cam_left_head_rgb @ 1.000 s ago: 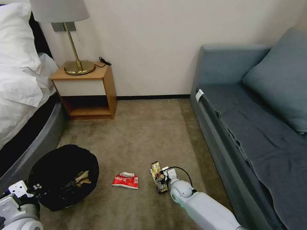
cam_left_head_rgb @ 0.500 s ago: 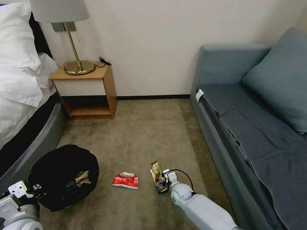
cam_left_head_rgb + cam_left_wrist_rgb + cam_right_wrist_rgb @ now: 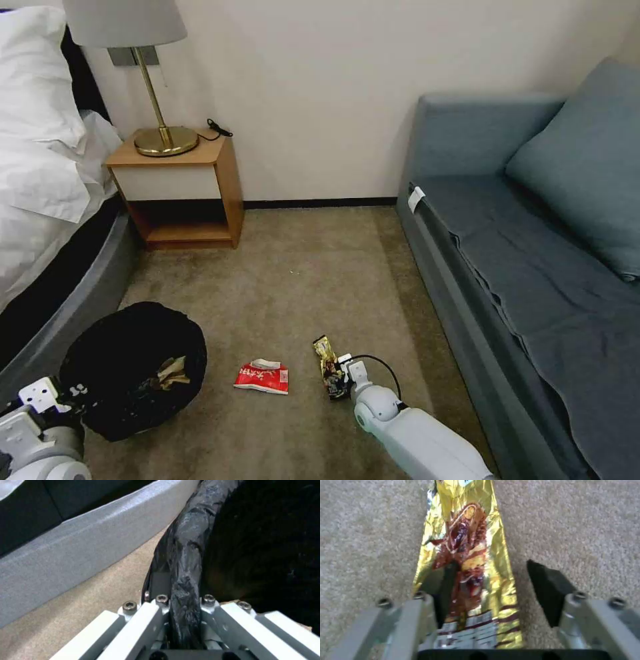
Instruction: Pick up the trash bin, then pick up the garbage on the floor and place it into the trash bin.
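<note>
Your right gripper [image 3: 490,590] sits spread apart over the gold wrapper [image 3: 466,555] on the carpet [image 3: 300,280], right of the red wrapper [image 3: 262,378]. Press low and centre the foil between both fingers before you close. Your left gripper [image 3: 183,610] holds the bin [image 3: 130,367], clamped on its bagged rim, beside the bed.

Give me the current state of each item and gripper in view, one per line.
trash bin: upright, rim clamped by the left gripper, tan paper inside.
left gripper: shut on the bin's bagged rim.
right gripper: open, left finger over the gold wrapper, right finger beside it, down at the carpet.
gold wrapper: only partly between the open fingers, not yet clamped.
red wrapper: crumpled, lying on the carpet, untouched.
</note>
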